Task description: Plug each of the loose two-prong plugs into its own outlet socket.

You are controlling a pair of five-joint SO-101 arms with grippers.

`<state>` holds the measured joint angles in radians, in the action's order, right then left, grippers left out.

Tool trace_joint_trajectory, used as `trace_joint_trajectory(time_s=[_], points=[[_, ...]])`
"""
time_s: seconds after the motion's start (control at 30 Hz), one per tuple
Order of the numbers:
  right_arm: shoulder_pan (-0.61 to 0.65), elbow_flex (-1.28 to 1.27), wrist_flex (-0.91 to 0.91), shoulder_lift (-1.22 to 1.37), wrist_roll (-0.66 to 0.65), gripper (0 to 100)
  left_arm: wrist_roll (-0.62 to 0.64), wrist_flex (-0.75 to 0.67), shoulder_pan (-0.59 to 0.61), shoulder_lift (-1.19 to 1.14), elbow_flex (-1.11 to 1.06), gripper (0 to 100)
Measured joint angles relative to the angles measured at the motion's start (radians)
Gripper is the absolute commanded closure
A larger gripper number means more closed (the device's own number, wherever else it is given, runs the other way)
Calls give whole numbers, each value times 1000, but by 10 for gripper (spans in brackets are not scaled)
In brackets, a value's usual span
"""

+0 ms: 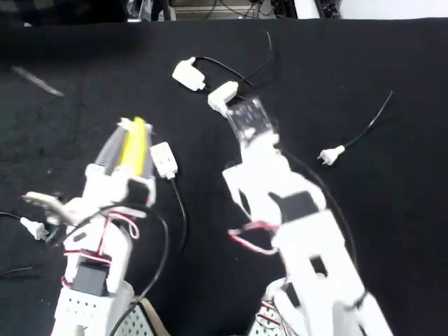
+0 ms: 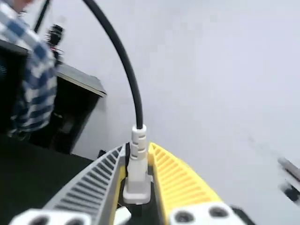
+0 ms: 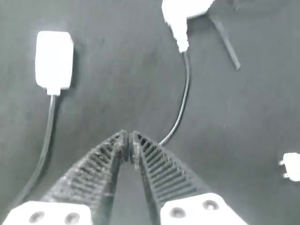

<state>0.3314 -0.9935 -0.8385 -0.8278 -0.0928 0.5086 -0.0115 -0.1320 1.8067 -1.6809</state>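
While the left end effector point(image 2: 137, 152) is clamped on a white plug point(image 2: 136, 183), with the black cord point(image 2: 126, 70) arching up out of the grip, we judge the task to be at its carrying step: a plug in hand, not yet seated. Its prongs are hidden from us. A white socket point(image 1: 164, 159) lies on the black tabletop point(image 1: 378, 56) just beside that end effector. The next move calls for tipping the prongs toward the socket's slots and squaring them up before pressing. The right end effector point(image 3: 127, 144) has its fingers together, with nothing between them that we can see. A loose plug point(image 1: 331, 155) waits beyond the right arm, well apart from the sockets.
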Motion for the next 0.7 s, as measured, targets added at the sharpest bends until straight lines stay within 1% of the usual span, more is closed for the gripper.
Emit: trace_joint_trajectory(time_s=[0.1,0.2,0.27,0.37,0.5,0.57,0.63,0.7], points=[[0,-155,115,-184,0,986,60,-5,60,0,3,970],[12,-287,184,-354,-57,986,66,-8,58,0,3,969],[57,-356,196,-442,-107,986,54,-8,44,0,2,968],[100,-420,199,-525,-137,986,44,-8,5,0,0,969],[109,-445,199,-554,-144,986,46,-8,-100,0,-2,969],[109,-448,201,-560,-144,986,84,3,-155,0,-2,969],[109,-454,206,-563,-153,986,152,40,-207,0,-2,969],[107,-457,206,-580,-161,986,204,80,-224,0,-2,969]])
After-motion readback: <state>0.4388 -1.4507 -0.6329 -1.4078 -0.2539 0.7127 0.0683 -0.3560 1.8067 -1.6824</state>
